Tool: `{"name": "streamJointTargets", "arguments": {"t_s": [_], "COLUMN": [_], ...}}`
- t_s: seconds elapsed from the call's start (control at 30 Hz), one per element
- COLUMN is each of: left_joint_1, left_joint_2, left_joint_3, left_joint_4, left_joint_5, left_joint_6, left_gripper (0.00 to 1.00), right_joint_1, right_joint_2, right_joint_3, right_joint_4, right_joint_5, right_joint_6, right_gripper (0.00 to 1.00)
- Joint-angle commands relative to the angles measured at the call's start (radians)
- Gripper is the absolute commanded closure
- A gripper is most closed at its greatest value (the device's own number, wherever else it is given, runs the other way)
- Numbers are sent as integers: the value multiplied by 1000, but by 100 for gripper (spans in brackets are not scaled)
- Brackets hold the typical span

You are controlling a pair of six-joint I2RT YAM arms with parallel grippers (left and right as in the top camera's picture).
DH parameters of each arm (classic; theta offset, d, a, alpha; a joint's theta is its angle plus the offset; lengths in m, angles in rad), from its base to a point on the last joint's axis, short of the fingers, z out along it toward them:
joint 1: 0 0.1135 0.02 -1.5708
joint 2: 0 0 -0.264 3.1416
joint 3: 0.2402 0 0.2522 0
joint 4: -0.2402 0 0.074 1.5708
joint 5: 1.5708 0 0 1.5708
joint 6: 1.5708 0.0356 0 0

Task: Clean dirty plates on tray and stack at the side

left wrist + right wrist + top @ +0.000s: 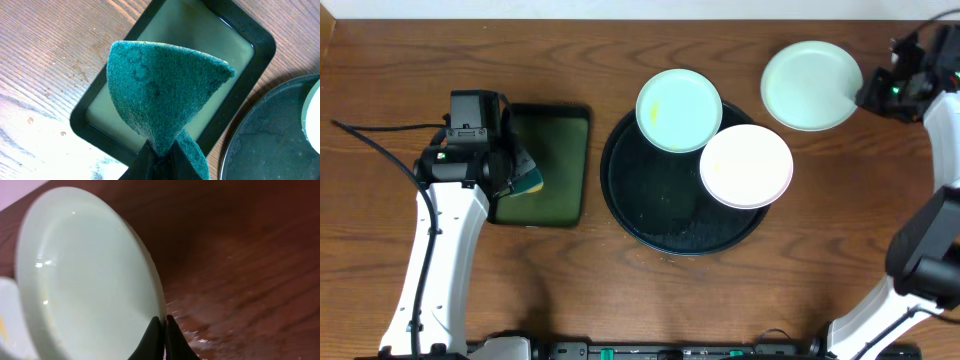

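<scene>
The black round tray [650, 215] sits mid-table. A mint plate with a yellow smear [679, 110] rests on its upper rim; a white plate [746, 165] rests on its right side. A second mint plate [810, 85] is off the tray at the upper right. My right gripper [865, 95] is shut on that plate's right rim [161, 322], holding it tilted above the wood [100, 275]. My left gripper [520, 175] is shut on a green scouring sponge [160, 90] over the dark green rectangular tray [555, 165].
The green tray [240, 35] lies left of the black tray [270, 140], close beside it. My left arm's black cable [370, 135] loops above the wood at the far left. The robot bases stand along the front table edge.
</scene>
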Motion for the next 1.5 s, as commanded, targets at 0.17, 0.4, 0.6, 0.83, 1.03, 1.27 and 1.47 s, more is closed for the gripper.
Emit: {"name": "streamJointTargets", "arguments": {"t_s": [0.17, 0.4, 0.6, 0.83, 1.03, 1.27, 1.47], "left_joint_1": [4, 4, 4, 4, 4, 4, 4], "left_joint_2": [0, 0, 0, 0, 0, 0, 0], "left_joint_3": [-2, -2, -2, -2, -2, -2, -2], "left_joint_4": [2, 5, 8, 8, 8, 5, 5], "left_joint_5": [-2, -2, -2, -2, -2, -2, -2], "left_joint_6": [14, 14, 14, 14, 14, 14, 14], "left_gripper": [93, 92, 93, 93, 93, 92, 92], "right_joint_1": [-51, -12, 141, 431, 603, 654, 648], "right_joint_2": [133, 54, -58, 33, 156, 179, 232], "right_joint_3": [18, 45, 52, 52, 52, 52, 52], "right_joint_4": [72, 77, 140, 252, 253, 235, 224], "right_joint_5": [-61, -61, -61, 121, 366, 455, 447], "right_joint_6": [45, 70, 48, -92, -110, -121, -121], "right_gripper": [62, 53, 49, 50, 46, 48, 47]}}
